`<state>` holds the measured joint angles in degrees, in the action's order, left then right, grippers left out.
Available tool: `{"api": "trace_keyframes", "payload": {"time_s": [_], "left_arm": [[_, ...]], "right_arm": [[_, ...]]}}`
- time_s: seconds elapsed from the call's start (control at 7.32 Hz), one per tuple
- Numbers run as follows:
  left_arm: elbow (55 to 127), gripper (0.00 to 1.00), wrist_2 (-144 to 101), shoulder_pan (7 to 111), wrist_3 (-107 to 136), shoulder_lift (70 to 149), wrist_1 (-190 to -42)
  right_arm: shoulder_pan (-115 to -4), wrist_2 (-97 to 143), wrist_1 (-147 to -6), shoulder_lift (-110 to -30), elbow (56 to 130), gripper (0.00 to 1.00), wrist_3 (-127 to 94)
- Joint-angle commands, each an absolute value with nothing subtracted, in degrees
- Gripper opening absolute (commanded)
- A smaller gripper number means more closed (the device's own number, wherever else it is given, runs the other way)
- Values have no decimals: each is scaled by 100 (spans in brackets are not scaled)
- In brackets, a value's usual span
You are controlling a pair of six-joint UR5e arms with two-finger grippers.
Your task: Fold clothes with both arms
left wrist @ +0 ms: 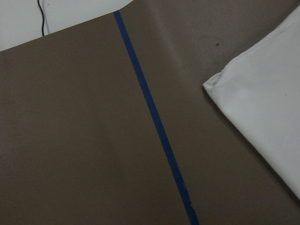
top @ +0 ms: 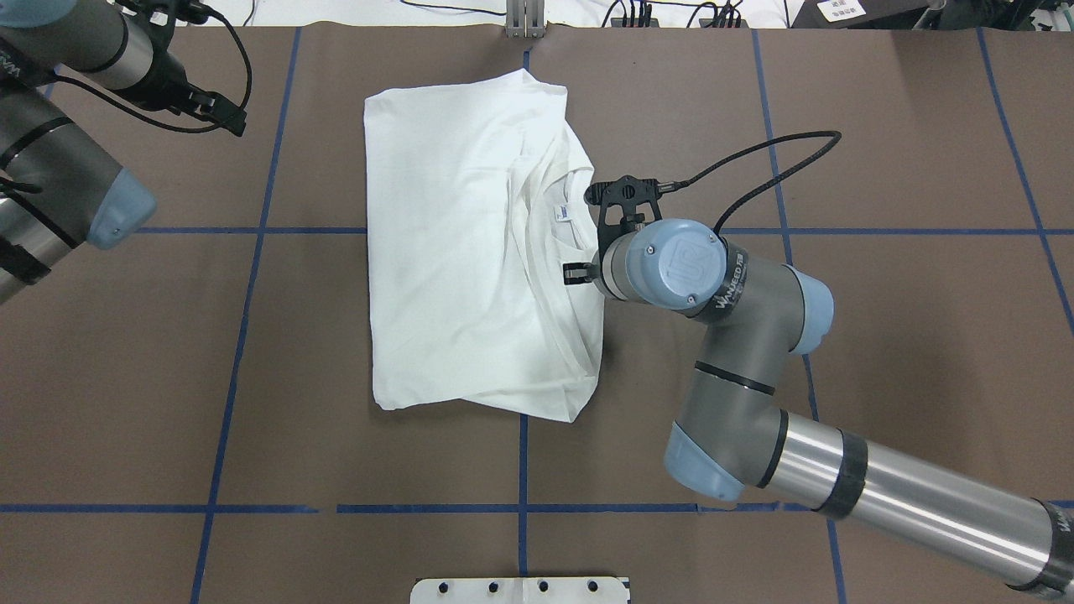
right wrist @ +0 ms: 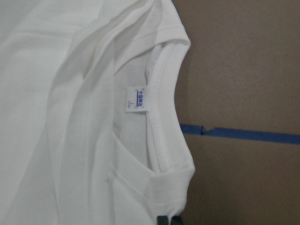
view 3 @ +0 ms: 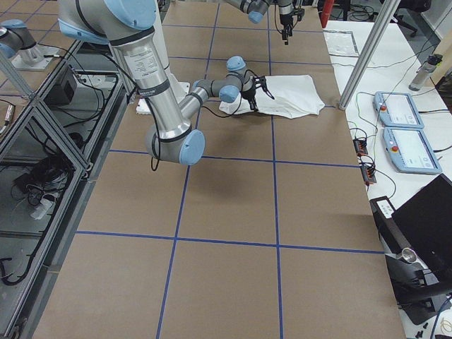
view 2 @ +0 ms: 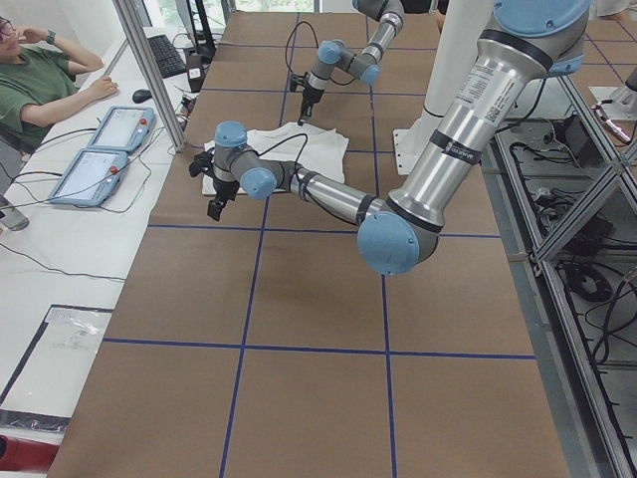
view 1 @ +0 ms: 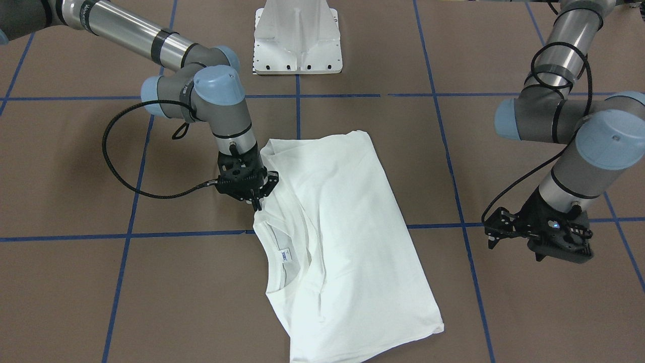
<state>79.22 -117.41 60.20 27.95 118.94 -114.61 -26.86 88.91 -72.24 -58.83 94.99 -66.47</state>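
T-shirt [view 1: 352, 227] collar gripped by R claw [view 1: 257, 200]; L claw [view 1: 514, 248] released, well apart.

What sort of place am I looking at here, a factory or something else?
Most likely a robotics research lab: a left arm and a right arm at a table gridded with blue tape, a white T-shirt on it, and a person seated beside control tablets.

We see the right arm [view 1: 221, 111] bent at the wrist, the right end effector [view 1: 257, 203] pointing down, its jaws pinched on the T-shirt [view 1: 342, 227] edge. The left arm [view 1: 569, 121] holds the left end effector [view 1: 514, 249] well aside, jaws spread.
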Motion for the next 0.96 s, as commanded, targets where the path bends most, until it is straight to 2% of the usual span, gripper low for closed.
{"api": "trace_keyframes", "payload": {"time_s": [0.0, 0.14, 0.27, 0.41, 0.55, 0.82], "left_arm": [[7980, 100, -11742, 6021, 2795, 11839, -11461], [7980, 100, -11742, 6021, 2795, 11839, -11461], [7989, 100, -11742, 6021, 2795, 11839, -11461], [8015, 100, -11742, 6021, 2795, 11839, -11461], [8016, 100, -11742, 6021, 2795, 11839, -11461], [8077, 100, -11742, 6012, 2795, 11795, -11461]], "right_arm": [[-2251, 8517, -7532, -6300, 10098, 0, -6882], [-2233, 8517, -7532, -6302, 10081, 27, -6873], [-2206, 8543, -7532, -6258, 10081, 99, -6873], [-2354, 8595, -7663, -6188, 10020, 100, -6795], [-2616, 8770, -8125, -5744, 9854, 100, -6768], [-2987, 8965, -8490, -4436, 8542, 100, -6759]]}}
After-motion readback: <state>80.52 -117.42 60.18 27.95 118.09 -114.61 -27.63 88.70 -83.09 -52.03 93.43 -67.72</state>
